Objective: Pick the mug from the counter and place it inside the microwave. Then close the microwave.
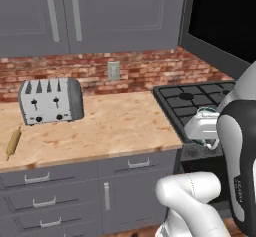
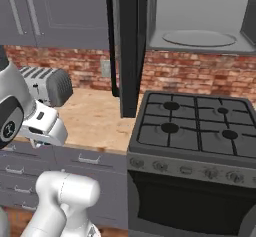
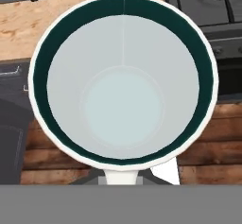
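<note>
Gripper [image 1: 209,140] clamped on the mug [image 3: 123,81], carried upright off the counter [image 1: 115,126], mouth facing the hand camera; presumably for transfer. Stovetop [image 2: 192,123] at 3 o'clock of counter; microwave [image 2: 200,36] at 12 above it, door [image 2: 127,46] open, turntable bare

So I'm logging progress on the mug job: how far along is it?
Done: the mug is off the counter, held up close under the hand camera, over the counter's front edge. In hand: carrying it toward the microwave, whose door hangs open. Left: setting the mug on the turntable, then shutting the door.
</note>
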